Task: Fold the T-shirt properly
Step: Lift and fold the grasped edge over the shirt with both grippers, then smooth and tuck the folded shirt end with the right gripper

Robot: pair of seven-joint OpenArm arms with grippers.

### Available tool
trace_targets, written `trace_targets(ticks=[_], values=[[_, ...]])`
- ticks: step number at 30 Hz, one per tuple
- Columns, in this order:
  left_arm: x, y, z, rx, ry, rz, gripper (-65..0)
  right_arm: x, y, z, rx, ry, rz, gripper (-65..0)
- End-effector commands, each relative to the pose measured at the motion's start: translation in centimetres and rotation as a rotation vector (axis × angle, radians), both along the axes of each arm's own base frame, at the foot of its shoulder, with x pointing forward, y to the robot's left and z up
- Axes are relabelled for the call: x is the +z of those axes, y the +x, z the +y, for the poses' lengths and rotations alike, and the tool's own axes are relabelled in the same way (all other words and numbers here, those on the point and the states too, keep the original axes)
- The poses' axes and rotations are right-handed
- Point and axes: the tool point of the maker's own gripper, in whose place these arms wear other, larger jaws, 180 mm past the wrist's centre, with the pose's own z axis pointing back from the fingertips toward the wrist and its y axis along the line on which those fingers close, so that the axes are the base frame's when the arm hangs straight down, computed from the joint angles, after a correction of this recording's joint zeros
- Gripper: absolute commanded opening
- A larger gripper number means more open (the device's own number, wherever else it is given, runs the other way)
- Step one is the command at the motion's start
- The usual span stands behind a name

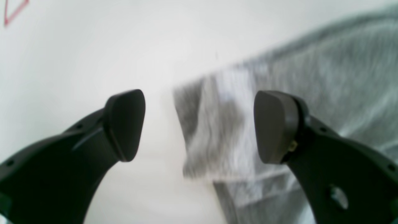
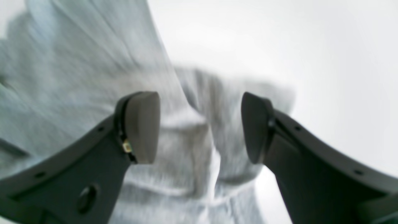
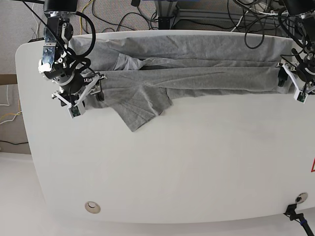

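The heather-grey T-shirt (image 3: 197,73) lies stretched across the far part of the white table (image 3: 197,162), folded lengthwise, with one sleeve (image 3: 140,110) sticking out toward the front. My right gripper (image 3: 91,91) is at the shirt's left end in the base view. In the right wrist view the gripper (image 2: 199,127) is open, with blurred grey fabric (image 2: 192,149) between and beyond the fingers. My left gripper (image 3: 289,78) is at the shirt's right end. In the left wrist view it (image 1: 199,127) is open, with a blurred shirt corner (image 1: 217,130) between the fingers. No lettering shows.
Cables (image 3: 162,12) hang behind the table's far edge. A red triangle mark (image 3: 313,166) sits at the table's right edge and shows in the left wrist view (image 1: 14,11). A round grommet (image 3: 91,207) is near the front left corner.
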Motion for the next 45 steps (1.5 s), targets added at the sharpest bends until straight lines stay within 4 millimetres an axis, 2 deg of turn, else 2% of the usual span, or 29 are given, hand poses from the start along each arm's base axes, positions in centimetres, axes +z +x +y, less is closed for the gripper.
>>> trace_targets(ticks=[1,5,9,13,16,20,26,29,31,32,35,37,40,45], values=[[2.7,1.7,0.0,-0.027,0.024,-0.083,-13.5,3.0,2.7,-0.1,0.000,0.002,-0.103,-24.8],[3.0,2.3,-0.3,-0.032,0.019,-0.099,-13.5,3.2,6.2,1.6,-0.015,0.079,-0.125,-24.8],[3.2,2.6,-0.4,-0.033,0.019,-0.107,-13.5,1.3,9.4,2.5,-0.059,0.181,-0.091,-24.8],[3.1,2.5,-0.4,-0.033,0.018,-0.104,-13.5,-1.4,10.6,2.4,-0.100,0.233,-0.037,-24.8],[3.1,2.5,-0.4,-0.033,0.018,-0.104,-13.5,-3.0,10.2,2.5,-0.112,0.249,-0.003,-24.8],[3.2,2.7,-0.4,-0.031,0.016,-0.107,-13.5,-5.2,8.2,6.0,-0.039,0.254,0.063,-24.8],[2.6,2.8,-1.3,-0.059,0.010,-0.090,-13.5,-5.6,5.8,11.1,0.067,0.278,0.083,-24.9],[2.5,2.8,-1.4,-0.061,0.009,-0.089,-13.5,-6.0,4.8,12.8,0.122,0.270,0.103,-25.1],[2.5,2.8,-1.4,-0.061,0.009,-0.089,-13.5,-6.1,4.7,12.9,0.123,0.271,0.103,-30.9],[2.5,2.8,-1.4,-0.061,0.009,-0.089,-13.5,-6.1,4.7,12.9,0.123,0.271,0.102,-37.6],[2.6,2.8,-1.4,-0.061,0.009,-0.090,-13.5,-5.8,5.0,12.9,0.126,0.270,0.096,-65.0],[2.5,2.8,-1.4,-0.060,0.009,-0.089,-13.5,-4.8,5.5,12.8,0.140,0.258,0.076,-65.0],[2.5,2.8,-1.4,-0.060,0.007,-0.089,-13.5,-2.3,4.9,13.9,0.264,0.212,0.056,-65.0],[2.4,2.8,-1.4,-0.061,0.008,-0.087,-13.5,0.8,1.4,15.1,0.415,0.133,0.037,-65.0]])
